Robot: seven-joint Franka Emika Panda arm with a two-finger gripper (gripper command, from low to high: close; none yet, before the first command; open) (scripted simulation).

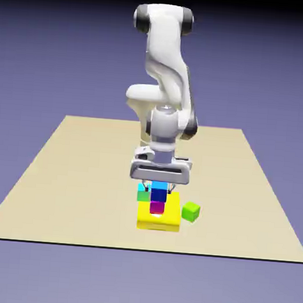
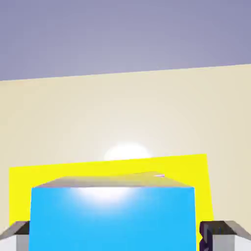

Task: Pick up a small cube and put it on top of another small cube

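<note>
The small blue cube (image 1: 158, 194) sits on top of the magenta cube (image 1: 157, 207), which rests on a flat yellow block (image 1: 159, 221). My gripper (image 1: 159, 184) hangs straight down over the stack, its fingers on either side of the blue cube. In the hand view the blue cube (image 2: 112, 215) fills the space between the two grey fingertips (image 2: 220, 234). A thin strip of yellow shows between the cube's right face and the right fingertip, so the jaws stand open, just clear of the cube. The magenta cube is hidden there except for a sliver.
A cyan-topped green cube (image 1: 142, 194) stands just to the exterior view's left of the stack. A lime-green cube (image 1: 190, 211) lies to its right on the tan table (image 1: 62, 173). The yellow block (image 2: 59, 174) spreads beneath the blue cube in the hand view.
</note>
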